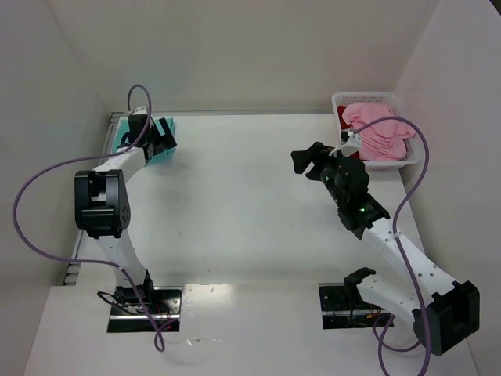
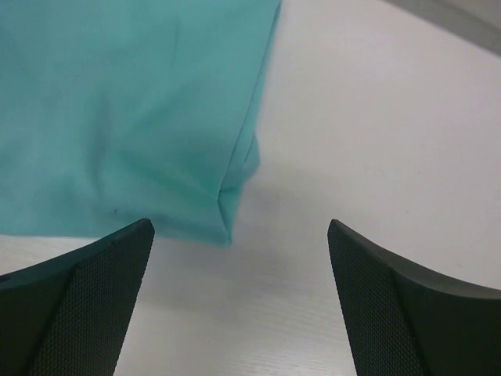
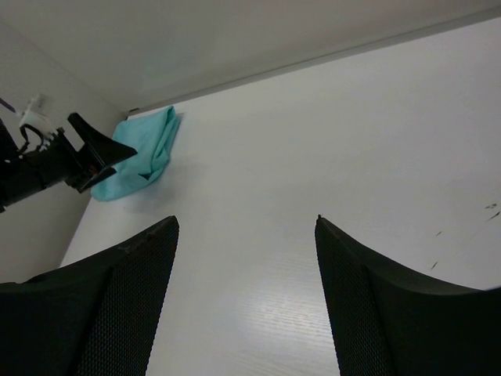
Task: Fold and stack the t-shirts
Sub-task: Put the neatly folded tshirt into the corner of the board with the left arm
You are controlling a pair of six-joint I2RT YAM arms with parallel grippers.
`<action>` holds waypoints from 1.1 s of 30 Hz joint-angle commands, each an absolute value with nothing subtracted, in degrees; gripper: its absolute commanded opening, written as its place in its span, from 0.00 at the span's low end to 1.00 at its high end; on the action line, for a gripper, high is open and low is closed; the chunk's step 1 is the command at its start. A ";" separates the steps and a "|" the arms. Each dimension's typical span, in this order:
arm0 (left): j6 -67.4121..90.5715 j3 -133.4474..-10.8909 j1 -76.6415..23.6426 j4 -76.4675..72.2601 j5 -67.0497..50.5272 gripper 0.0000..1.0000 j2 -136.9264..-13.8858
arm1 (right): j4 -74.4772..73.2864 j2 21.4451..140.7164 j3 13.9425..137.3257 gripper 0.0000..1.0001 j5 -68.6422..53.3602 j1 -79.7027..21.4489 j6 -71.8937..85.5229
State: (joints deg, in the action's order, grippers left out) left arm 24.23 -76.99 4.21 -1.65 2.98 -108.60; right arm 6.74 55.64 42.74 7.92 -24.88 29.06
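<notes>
A folded teal t-shirt (image 1: 167, 143) lies at the table's far left corner and fills the upper left of the left wrist view (image 2: 117, 102). My left gripper (image 1: 156, 138) hovers over its near right corner (image 2: 240, 227), open, with the corner and bare table between the fingers. A light pink t-shirt (image 1: 380, 129) lies crumpled in the white basket (image 1: 364, 97) at the far right, and a bit of dark red t-shirt (image 1: 346, 119) shows beneath it. My right gripper (image 1: 307, 159) is left of the basket over bare table (image 3: 246, 221), open and empty. The right wrist view also shows the teal t-shirt (image 3: 141, 153).
White walls enclose the table on the left, back and right. The basket stands against the right wall. Purple cables loop from both arms. The two arm bases (image 1: 145, 301) (image 1: 348, 301) sit at the near edge. A few dark specks (image 3: 489, 207) mark the tabletop.
</notes>
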 commanded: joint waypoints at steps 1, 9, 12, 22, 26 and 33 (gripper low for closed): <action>25.14 -73.22 5.27 -4.74 -0.34 1.00 -109.07 | 8.79 53.96 43.07 0.76 8.35 -25.40 28.21; 23.56 -76.11 4.75 -4.31 -4.48 0.98 -113.55 | 8.79 53.96 42.45 0.76 8.35 -25.40 28.21; 23.55 -78.49 4.75 -2.90 -5.70 0.97 -114.96 | 8.79 53.96 42.45 0.76 9.05 -25.40 28.21; 21.80 -79.98 1.23 0.88 -6.07 0.93 -110.32 | 8.79 54.49 41.92 0.76 9.58 -25.40 28.21; 21.80 -78.93 1.23 -1.83 -5.37 0.93 -106.18 | 8.79 54.49 41.92 0.76 9.58 -25.40 28.21; 21.27 -83.84 1.23 -2.99 -3.25 0.93 -111.43 | 9.32 54.49 41.92 0.76 9.58 -25.40 28.21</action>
